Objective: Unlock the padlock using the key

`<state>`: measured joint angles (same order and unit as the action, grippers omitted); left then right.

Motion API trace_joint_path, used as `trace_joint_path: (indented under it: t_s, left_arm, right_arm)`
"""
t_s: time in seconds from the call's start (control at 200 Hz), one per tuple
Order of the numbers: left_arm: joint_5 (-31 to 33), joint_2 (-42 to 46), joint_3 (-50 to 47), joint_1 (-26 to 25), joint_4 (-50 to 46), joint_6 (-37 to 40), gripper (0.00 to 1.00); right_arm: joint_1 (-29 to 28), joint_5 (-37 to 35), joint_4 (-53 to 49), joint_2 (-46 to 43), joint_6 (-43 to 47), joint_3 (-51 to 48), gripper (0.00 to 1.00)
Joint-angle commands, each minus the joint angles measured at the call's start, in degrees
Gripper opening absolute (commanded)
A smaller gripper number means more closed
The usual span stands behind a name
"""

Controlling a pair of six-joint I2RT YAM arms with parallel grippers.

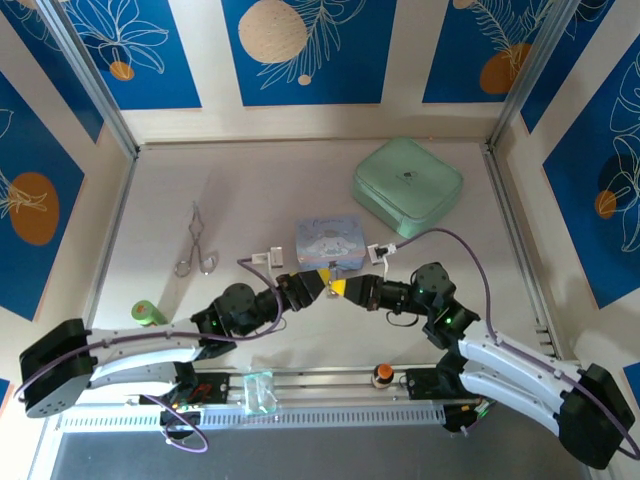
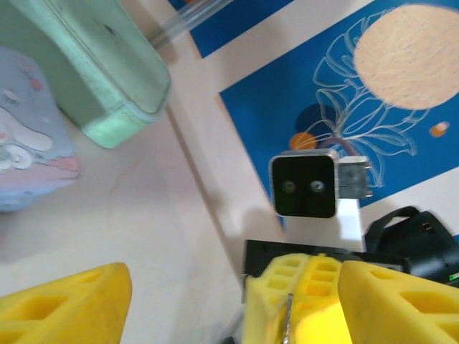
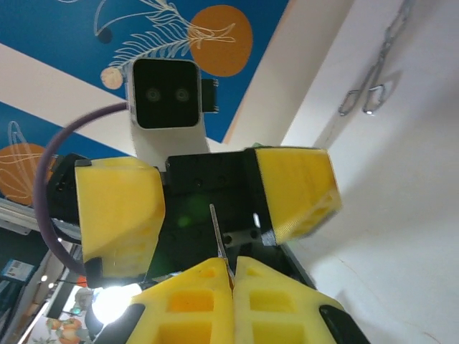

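Observation:
Both grippers meet tip to tip in front of the blue tin. My right gripper [image 3: 232, 265] is shut on the key [image 3: 219, 233], a thin silvery blade seen edge-on that sticks out past its yellow fingertips. Opposite it, my left gripper [image 3: 208, 197] stands open, one yellow finger on each side of the blade and apart from it. In the left wrist view the left gripper [image 2: 233, 287] is spread wide around the right gripper [image 2: 305, 276], with the key [image 2: 287, 315] pinched between the right's closed pads. From above, the left gripper [image 1: 318, 283] and right gripper [image 1: 343, 288] almost touch. The padlock is out of view.
The blue tin [image 1: 329, 243] stands just behind the grippers, and a mint-green case [image 1: 407, 186] lies at the back right. Silver forceps [image 1: 196, 243] lie on the left. A green object [image 1: 148, 313] sits by the left arm, and a small orange-capped bottle [image 1: 382, 375] stands at the near rail.

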<state>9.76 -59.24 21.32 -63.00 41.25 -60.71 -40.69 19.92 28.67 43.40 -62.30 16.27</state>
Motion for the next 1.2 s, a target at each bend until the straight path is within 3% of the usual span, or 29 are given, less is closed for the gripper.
trace_joint_path:
  t_s: [0.0, 0.075, 0.155, 0.38, 0.55, 0.665, 0.76, 1.196]
  left_arm:
    - [5.78, 3.45, 5.31, 0.15, -23.56, 3.38, 0.83]
    - [7.2, 2.81, 9.07, 0.16, -33.59, 6.54, 0.91]
    - [6.38, 0.62, 10.9, 0.15, -36.63, 10.34, 1.0]
    - [2.02, -11.74, 15.85, 0.15, -38.87, 17.88, 1.0]
    - [-2.03, -22.18, 18.05, 2.45, -35.04, 20.17, 0.88]
    - [-1.25, -29.13, 23.27, 2.7, -38.12, 24.5, 0.78]
    - [-1.7, -33.47, 25.16, 3.68, -37.29, 25.08, 0.76]
    - [-2.17, -41.6, 28.28, 5.52, -31.88, 28.65, 0.62]
  right_arm:
    - [2.55, -0.11, -12.8, -1.88, 2.99, 1.37, 0.0]
    - [4.55, 0.81, -18.28, -1.91, 4.52, 2.28, 0.0]
    - [6.13, 0.65, -23.87, -1.87, 6.48, 3.5, 0.0]
    - [13.06, 2.46, -34.04, -0.69, 9.7, 5.65, 0.0]
    - [14.32, 2.1, -36.86, -0.37, 11.57, 5.79, 0.0]
    - [14.32, 2.0, -37.45, -0.4, 11.96, 5.23, 0.0]
    - [14.32, 2.12, -37.23, -0.49, 11.89, 4.48, 0.0]
    - [14.32, 2.08, -36.24, -1.65, 10.99, 2.1, 0.0]
